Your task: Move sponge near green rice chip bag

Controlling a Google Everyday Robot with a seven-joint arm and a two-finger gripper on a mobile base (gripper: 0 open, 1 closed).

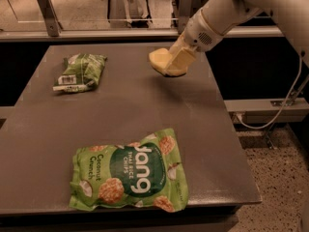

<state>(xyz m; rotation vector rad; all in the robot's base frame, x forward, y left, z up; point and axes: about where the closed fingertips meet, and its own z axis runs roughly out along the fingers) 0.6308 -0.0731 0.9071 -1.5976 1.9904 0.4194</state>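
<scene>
The pale yellow sponge (pixel 159 61) is held in my gripper (pixel 175 67), which is shut on its right side and holds it a little above the far right part of the table (pixel 145 110). The white arm reaches in from the upper right. The green rice chip bag (pixel 130 175), with white "jang" lettering, lies flat at the table's near edge, well apart from the sponge.
A smaller green bag with a white label strip (pixel 81 71) lies at the far left of the table. A metal rail (pixel 145 33) runs behind the table's far edge. The table's right edge drops to a speckled floor (pixel 275 178) with a cable.
</scene>
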